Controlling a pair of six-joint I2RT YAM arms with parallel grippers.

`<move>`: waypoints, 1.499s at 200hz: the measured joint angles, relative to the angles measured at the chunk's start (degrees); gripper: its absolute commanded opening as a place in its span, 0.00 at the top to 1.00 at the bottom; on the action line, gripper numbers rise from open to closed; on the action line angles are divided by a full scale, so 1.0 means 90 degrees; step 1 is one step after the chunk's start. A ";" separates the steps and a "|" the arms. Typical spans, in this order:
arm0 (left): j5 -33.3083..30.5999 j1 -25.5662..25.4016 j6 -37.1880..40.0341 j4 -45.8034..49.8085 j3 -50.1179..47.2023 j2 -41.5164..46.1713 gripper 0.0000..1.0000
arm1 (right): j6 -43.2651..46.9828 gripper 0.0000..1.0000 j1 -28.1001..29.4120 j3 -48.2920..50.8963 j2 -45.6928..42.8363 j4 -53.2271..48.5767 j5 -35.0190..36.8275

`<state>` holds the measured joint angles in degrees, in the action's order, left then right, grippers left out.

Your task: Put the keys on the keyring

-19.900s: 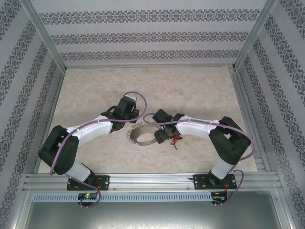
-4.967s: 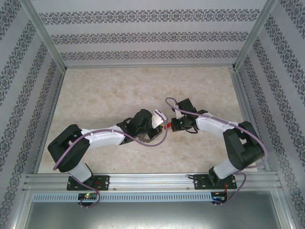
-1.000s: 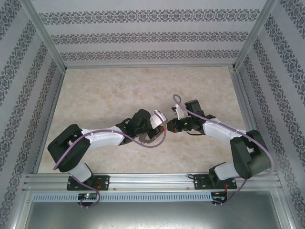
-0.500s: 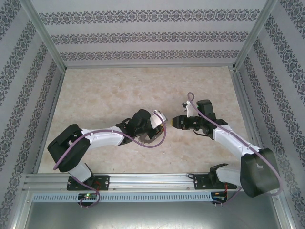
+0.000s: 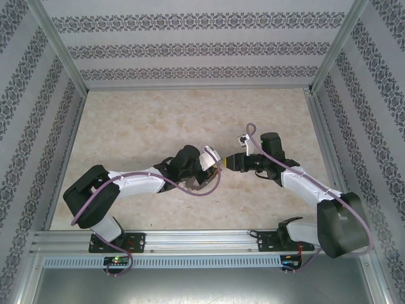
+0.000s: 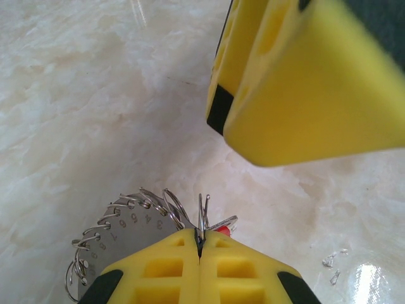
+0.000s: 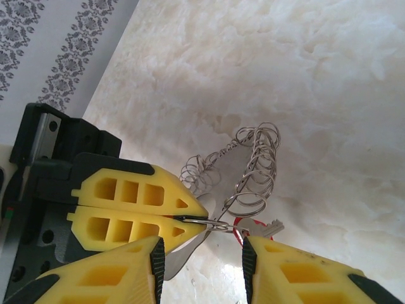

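The left claw (image 6: pixel 200 242) is pressed together on a thin wire loop of the keyring (image 6: pixel 117 234), whose coils fan out just past its tips over the pale tabletop (image 7: pixel 329 88). The tiny red-headed key (image 7: pixel 256 228) sits right at those tips, its length roughly in line with the left claw and its blade pointing away from it. The right claw (image 7: pixel 202 248) faces the left claw close by, its jaws apart and gripping nothing.

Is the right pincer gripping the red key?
No, the right pincer stands open, its fingers apart, not clamped on the red key.
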<state>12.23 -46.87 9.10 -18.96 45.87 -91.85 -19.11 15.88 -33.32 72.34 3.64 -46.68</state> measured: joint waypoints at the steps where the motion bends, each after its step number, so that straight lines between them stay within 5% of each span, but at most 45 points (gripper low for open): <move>1: 0.0000 0.0002 -0.0002 0.0000 0.0000 0.0000 1.00 | 0.0000 0.60 0.0000 0.0002 0.0007 0.0007 -0.0005; 98: 0.0265 0.0015 -0.0158 -0.0061 0.0000 0.0034 1.00 | 0.0000 0.64 0.0015 0.0138 0.0663 0.0833 -0.0576; 233: 0.0425 0.0138 -0.0345 -0.0080 0.0000 0.0036 1.00 | -0.0029 0.92 0.0056 0.0138 0.0780 0.1110 -0.0682; 256: 0.0427 0.0138 -0.0347 -0.0078 0.0000 0.0036 1.00 | -0.0049 0.79 0.0056 0.0138 0.0780 0.1103 -0.0699; 300: 0.0736 0.0236 -0.0347 -0.0083 0.0000 0.0036 1.00 | -0.0024 0.72 0.0036 0.0204 0.0692 0.1154 -0.0697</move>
<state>18.85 -44.75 5.98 -19.70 45.87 -91.53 -19.33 16.21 -31.48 78.56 14.02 -52.95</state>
